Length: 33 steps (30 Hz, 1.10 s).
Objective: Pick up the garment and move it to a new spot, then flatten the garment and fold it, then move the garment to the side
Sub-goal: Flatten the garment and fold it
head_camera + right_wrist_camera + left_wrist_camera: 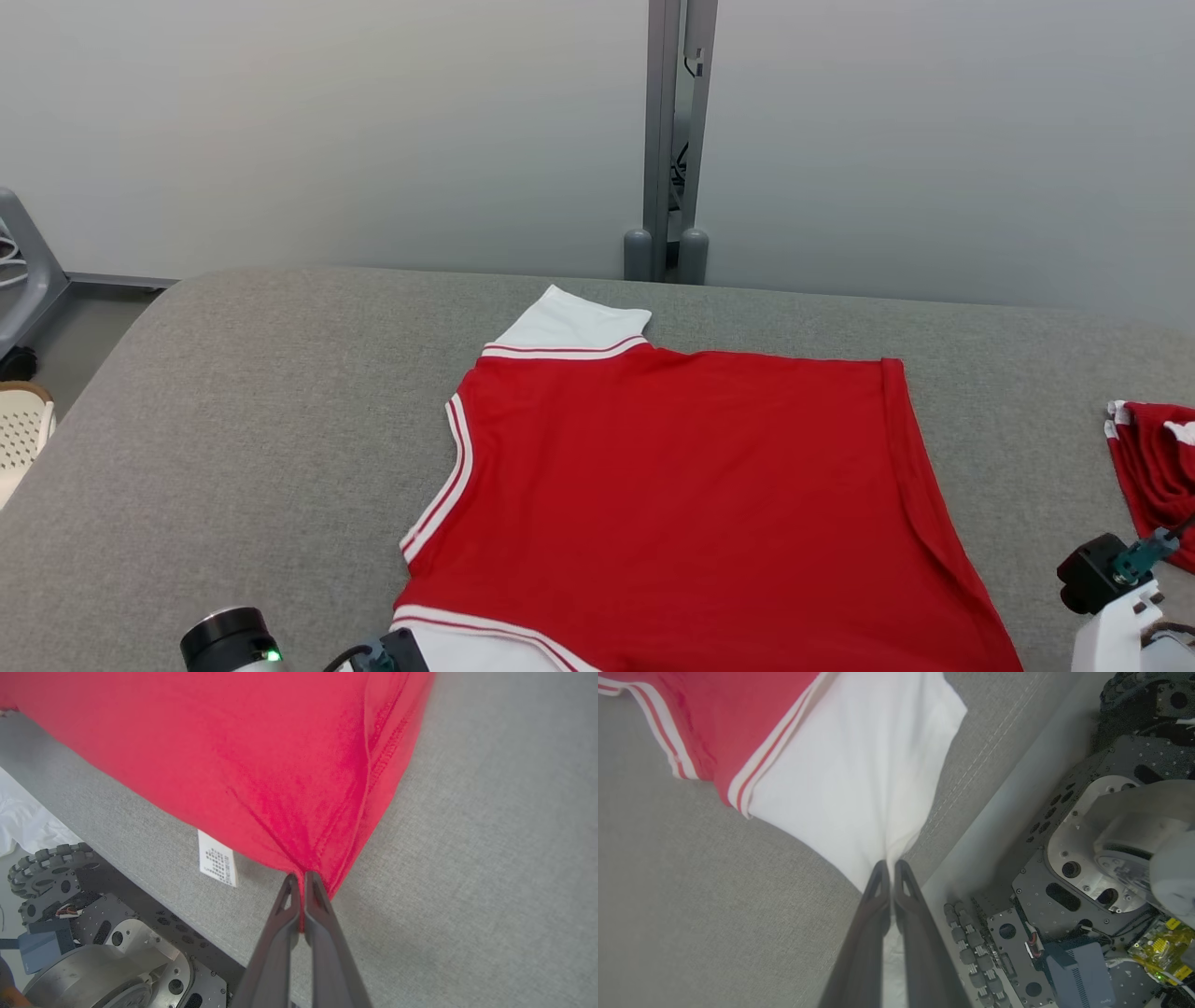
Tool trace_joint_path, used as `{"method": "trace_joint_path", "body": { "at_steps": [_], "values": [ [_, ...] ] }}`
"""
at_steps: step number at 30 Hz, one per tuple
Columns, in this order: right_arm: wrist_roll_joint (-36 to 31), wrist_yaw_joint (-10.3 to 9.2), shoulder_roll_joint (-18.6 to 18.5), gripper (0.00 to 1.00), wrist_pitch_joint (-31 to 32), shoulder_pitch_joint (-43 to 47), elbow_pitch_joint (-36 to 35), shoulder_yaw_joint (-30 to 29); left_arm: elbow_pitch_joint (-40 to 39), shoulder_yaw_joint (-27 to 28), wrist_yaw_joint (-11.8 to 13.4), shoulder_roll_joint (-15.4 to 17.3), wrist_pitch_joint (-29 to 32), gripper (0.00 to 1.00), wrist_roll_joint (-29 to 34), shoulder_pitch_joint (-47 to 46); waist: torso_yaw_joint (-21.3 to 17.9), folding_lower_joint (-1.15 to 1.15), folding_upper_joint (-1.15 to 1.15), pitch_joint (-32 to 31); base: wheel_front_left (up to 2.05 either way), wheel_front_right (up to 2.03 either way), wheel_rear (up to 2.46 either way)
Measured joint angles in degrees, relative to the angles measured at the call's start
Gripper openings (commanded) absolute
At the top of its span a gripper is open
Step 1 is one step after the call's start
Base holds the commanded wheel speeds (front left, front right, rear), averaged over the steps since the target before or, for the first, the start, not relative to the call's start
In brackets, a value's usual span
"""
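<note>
The garment (691, 495) is a red shirt with white, red-striped sleeves, spread flat on the grey padded table (261, 401). One white sleeve (569, 327) points to the far side. My left gripper (891, 870) is shut on the near white sleeve (859, 774) at the table's front edge. My right gripper (301, 882) is shut on the red hem corner (322, 826), which bunches into folds at the fingertips. A white care label (217, 858) hangs under the red cloth. In the head view both wrists show at the bottom edge.
A second red and white garment (1153, 471) lies folded at the table's right edge. A grey post (677, 140) stands behind the table. A pale perforated basket (21, 429) sits on the floor at left. My wheeled base (1064, 882) lies just below the table's front edge.
</note>
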Motion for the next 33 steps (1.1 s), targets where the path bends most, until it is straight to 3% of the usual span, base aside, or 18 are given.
{"method": "trace_joint_path", "body": {
  "at_steps": [11, 15, 33],
  "values": [
    [10.3, -0.01, -4.1, 0.00, 10.6, 2.9, -7.6, 0.0, -3.7, 0.0, 0.0, 2.4, 4.0, 0.00, -5.4, 1.8, -0.4, 0.00, 0.00, 0.0, 0.00, 0.00, 0.00],
    [9.3, -0.01, -4.5, 0.00, 8.8, 2.7, -8.5, -0.2, -2.3, 0.0, 0.0, 2.7, 4.1, 0.00, -4.4, 1.2, -0.5, 0.00, 0.00, 0.3, 0.00, 0.00, 0.00],
    [10.0, -0.01, -3.2, 0.00, 1.7, -1.0, -4.6, -2.0, 5.1, 4.6, 2.9, -1.6, -1.7, 0.00, -2.9, -3.1, -1.2, 0.00, 0.00, 2.2, 0.00, 0.00, 0.00]
  ]
}}
